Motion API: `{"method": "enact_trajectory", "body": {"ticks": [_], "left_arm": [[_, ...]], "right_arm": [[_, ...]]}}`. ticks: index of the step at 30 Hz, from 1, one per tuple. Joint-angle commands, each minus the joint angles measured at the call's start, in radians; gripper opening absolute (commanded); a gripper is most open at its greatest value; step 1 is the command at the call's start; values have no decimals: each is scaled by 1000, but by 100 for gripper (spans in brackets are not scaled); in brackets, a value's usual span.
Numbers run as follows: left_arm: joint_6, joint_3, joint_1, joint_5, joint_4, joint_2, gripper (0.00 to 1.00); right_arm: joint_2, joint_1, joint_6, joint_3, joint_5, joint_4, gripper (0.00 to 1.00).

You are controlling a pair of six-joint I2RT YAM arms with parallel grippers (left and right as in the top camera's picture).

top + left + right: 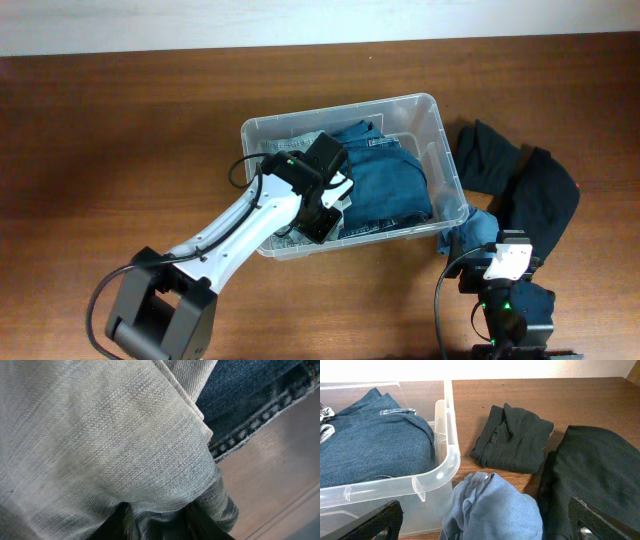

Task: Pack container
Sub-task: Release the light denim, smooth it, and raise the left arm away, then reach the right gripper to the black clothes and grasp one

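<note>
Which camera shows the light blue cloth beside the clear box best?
The right wrist view: the light blue cloth lies large and crumpled in front, beside the container. Overhead it is only a small blue patch by one corner of the container. The left wrist view shows grey denim up close, not this cloth.

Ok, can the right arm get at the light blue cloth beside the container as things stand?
Probably yes. The right gripper is open, with the light blue cloth right below it, outside the container wall. Nothing covers it; the black garment borders its side. The left gripper grips pale denim.
</note>
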Motion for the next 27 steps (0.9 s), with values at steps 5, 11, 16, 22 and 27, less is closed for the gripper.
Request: {"method": "enact_trajectory", "body": {"ticks": [5, 11, 16, 22, 27], "left_arm": [[-29, 441, 76, -113, -296, -24, 41], [-94, 887, 294, -220, -497, -68, 56], [-128, 961, 483, -218, -554, -122, 99], [-127, 954, 587, -219, -612, -132, 99], [-127, 954, 590, -219, -625, -132, 99]], "right_arm": [[-5, -7, 11, -7, 1, 0, 98], [-5, -7, 11, -7, 1, 0, 98], [-5, -7, 11, -7, 1, 0, 99], [-5, -7, -31, -7, 73, 140, 98], [-5, -7, 23, -7, -135, 246, 98]]}}
